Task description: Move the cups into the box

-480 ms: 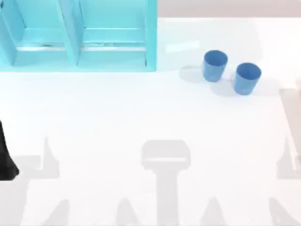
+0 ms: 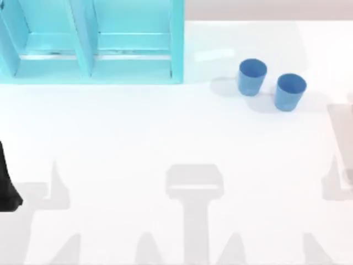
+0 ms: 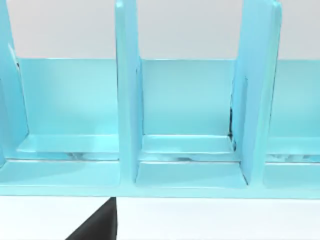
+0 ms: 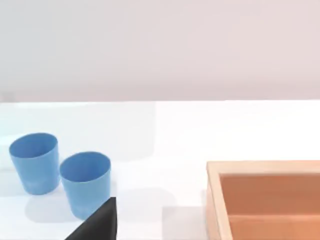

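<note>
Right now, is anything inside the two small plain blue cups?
Both small plain blue cups stand upright and apart on the white table, mouths open. What shows of their insides is bare blue; in the right wrist view the near walls hide the bottoms.

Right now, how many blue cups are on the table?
2. One blue cup stands upright toward the table's far right; the second cup stands upright beside it, further right and slightly nearer, with a small gap between them. Neither is in a box.

Legible text, labels, brands, numbers, signs: none are found on any surface in the top, left wrist or right wrist views.
</note>
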Controlling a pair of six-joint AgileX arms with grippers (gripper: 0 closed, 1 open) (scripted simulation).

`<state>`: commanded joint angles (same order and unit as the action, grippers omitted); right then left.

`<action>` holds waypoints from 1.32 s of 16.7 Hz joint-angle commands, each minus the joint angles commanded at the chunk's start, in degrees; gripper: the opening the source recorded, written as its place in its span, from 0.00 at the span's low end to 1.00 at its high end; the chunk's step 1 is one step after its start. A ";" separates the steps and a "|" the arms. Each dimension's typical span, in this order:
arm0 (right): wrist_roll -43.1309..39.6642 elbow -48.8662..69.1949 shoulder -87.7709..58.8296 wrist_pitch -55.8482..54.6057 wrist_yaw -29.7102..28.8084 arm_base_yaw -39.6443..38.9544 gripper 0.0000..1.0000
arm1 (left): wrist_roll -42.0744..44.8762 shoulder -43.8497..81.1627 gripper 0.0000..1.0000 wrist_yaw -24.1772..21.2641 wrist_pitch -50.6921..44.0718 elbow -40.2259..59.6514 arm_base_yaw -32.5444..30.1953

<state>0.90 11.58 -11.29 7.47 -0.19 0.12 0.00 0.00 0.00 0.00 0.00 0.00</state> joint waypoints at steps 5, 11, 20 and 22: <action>1.71 21.85 -21.72 13.98 -0.32 -0.29 1.00 | 0.00 0.00 1.00 0.00 0.00 0.00 0.00; 4.33 56.42 -55.85 35.44 -0.75 -1.62 1.00 | 0.00 0.00 1.00 0.00 0.00 0.00 0.00; 8.29 107.27 -105.77 66.04 -1.29 -6.19 1.00 | 0.00 0.00 1.00 0.00 0.00 0.00 0.00; 8.88 116.01 -114.33 70.91 -1.32 -7.23 1.00 | 0.00 0.00 1.00 0.00 0.00 0.00 0.00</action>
<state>9.78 127.59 -125.62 78.38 -1.50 -7.11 0.00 0.00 0.00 0.00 0.00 0.00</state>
